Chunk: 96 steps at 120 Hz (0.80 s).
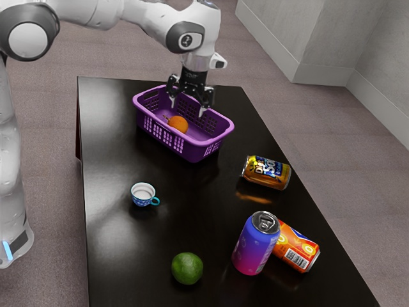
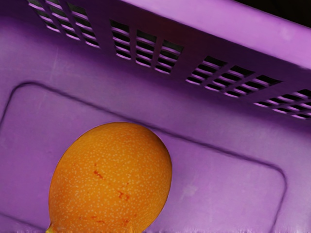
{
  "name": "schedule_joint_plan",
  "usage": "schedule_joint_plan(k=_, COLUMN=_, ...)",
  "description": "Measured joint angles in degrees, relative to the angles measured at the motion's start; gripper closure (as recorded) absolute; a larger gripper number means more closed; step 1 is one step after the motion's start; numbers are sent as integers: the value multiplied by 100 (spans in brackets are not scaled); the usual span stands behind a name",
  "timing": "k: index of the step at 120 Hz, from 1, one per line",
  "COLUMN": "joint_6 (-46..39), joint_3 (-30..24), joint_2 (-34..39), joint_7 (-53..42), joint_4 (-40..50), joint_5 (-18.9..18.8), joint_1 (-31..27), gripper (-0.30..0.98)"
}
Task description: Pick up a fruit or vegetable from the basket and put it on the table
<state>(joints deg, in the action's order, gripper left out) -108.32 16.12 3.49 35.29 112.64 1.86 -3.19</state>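
Well, arm [image 1: 96, 13]: white, reaching in from the exterior view's far left.
Table [image 1: 108, 256]: black and shiny, with everything else set out on it or above it.
Cup [image 1: 143, 194]: small, blue and white, upright at the left, its handle to the right.
Basket [image 1: 225, 131]: purple with slotted walls, upright at the far end.
Orange fruit [image 1: 177, 124]: in the basket, lying on its floor; this is the one to pick.
Gripper [image 1: 187, 110]: black, over the basket, fingers spread, holding nothing.
Lime [image 1: 187, 268]: green, on the table's near part.
Tall can [image 1: 254, 246]: blue to pink, upright, right of the lime.
Yellow can [image 1: 266, 173]: on its side, farther back than the tall can.
Orange can [image 1: 298, 248]: on its side at the near right, just beside the tall can.
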Motion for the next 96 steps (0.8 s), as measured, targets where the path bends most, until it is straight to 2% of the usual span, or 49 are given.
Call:
schedule_joint_plan(k=62, joint_6=-105, joint_3=213, joint_2=31, joint_7=-205, joint_4=449, joint_5=59, joint_1=2, gripper=0)
schedule_joint_plan(k=96, joint_6=-350, joint_3=243, joint_2=-280, joint_7=-301, joint_4=472, joint_5=310, joint_1=-108, gripper=0)
